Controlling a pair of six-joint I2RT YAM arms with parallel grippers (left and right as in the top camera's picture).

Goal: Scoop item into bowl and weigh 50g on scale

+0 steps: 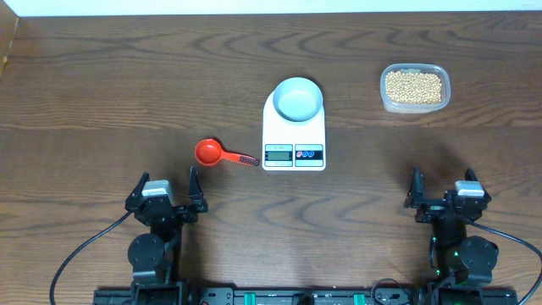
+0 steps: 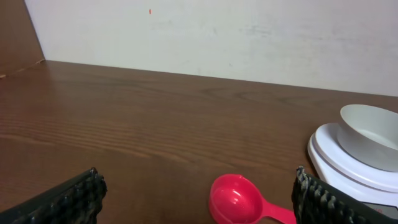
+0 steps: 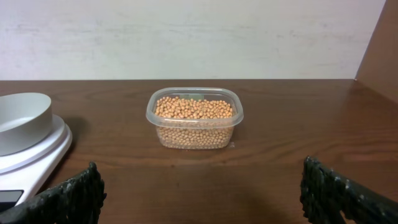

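Left hand (image 1: pixel 167 183) and right hand (image 1: pixel 442 181) gape empty — bowl (image 1: pixel 297 99) sits on scale (image 1: pixel 293 135), beans (image 1: pixel 414 86) fill tub (image 1: pixel 446 89).

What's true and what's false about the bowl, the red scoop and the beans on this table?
1. The small round white-rimmed bowl sits on the flat white digital scale. True.
2. The small round tan beans are in the clear plastic tub. True.
3. The red plastic scoop is full of beans. False: it lies empty on the wooden table, left of the scale.
4. The left pincer holds the scoop. False: it is open and apart from the scoop.
5. The bowl holds beans. False: it is empty.
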